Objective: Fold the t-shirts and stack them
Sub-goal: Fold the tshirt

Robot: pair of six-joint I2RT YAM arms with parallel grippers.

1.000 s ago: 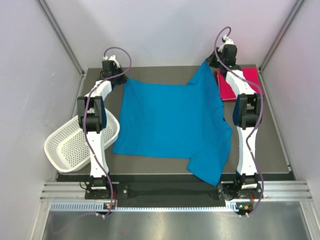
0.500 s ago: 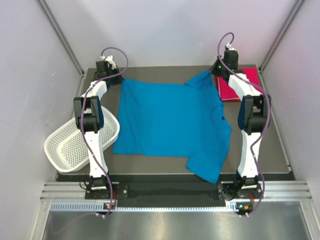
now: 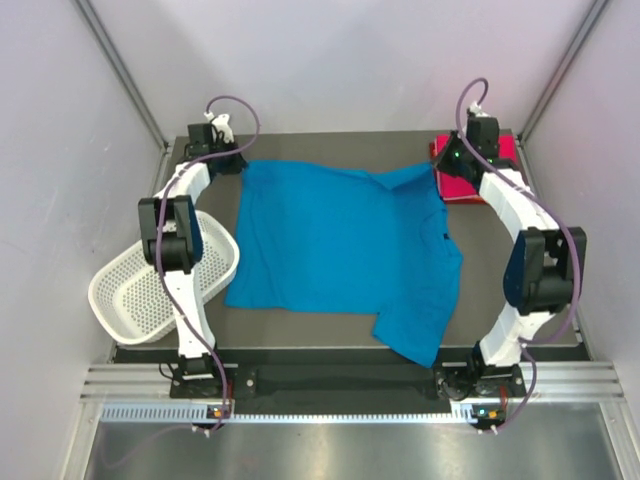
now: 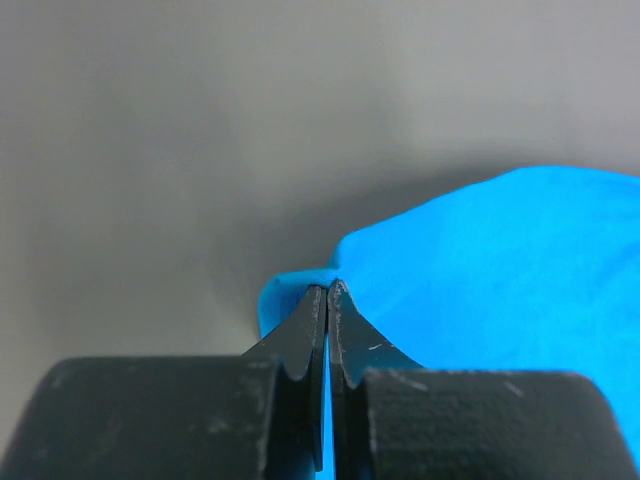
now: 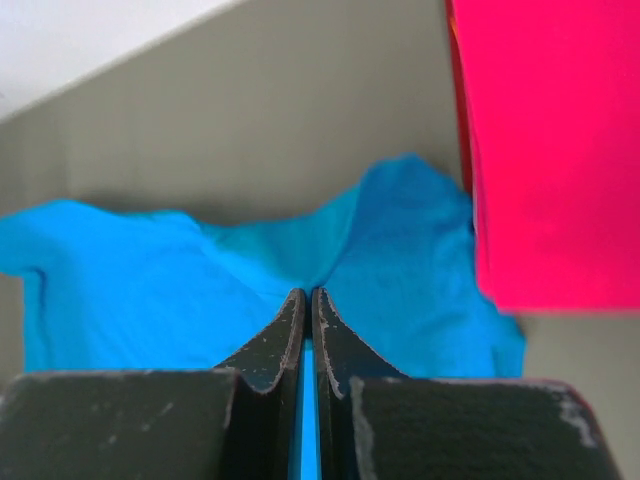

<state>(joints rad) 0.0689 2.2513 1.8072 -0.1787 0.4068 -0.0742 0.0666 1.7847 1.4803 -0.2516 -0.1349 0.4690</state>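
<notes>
1. The table [image 3: 300, 330] is lying between pale walls. Bare strips are showing along its far edge and in front of the shirt's hem, with a wider bare stretch on the right, where my right arm is bending across.
2. The blue t-shirt [image 3: 340, 240] is lying spread over the middle of the table, its far edge rumpled. Its near sleeve is reaching over the table's near edge.
3. The white mesh basket [image 3: 135, 290] is sitting at the left side, hanging past the table's edge. My left arm is crossing its right rim and hiding part of it.
4. The pink-red t-shirt [image 3: 455, 185] is lying folded in the far right corner, touching the blue sleeve. My right forearm is covering its middle, and my right wrist view is cutting it off.
5. My left pincer [image 3: 240, 163] is pinching the blue shirt's far left corner (a sliver of blue is showing between the jaws).
6. My right pincer [image 3: 440, 172] is pressed together on the far right sleeve, just beside the pink-red shirt.
</notes>
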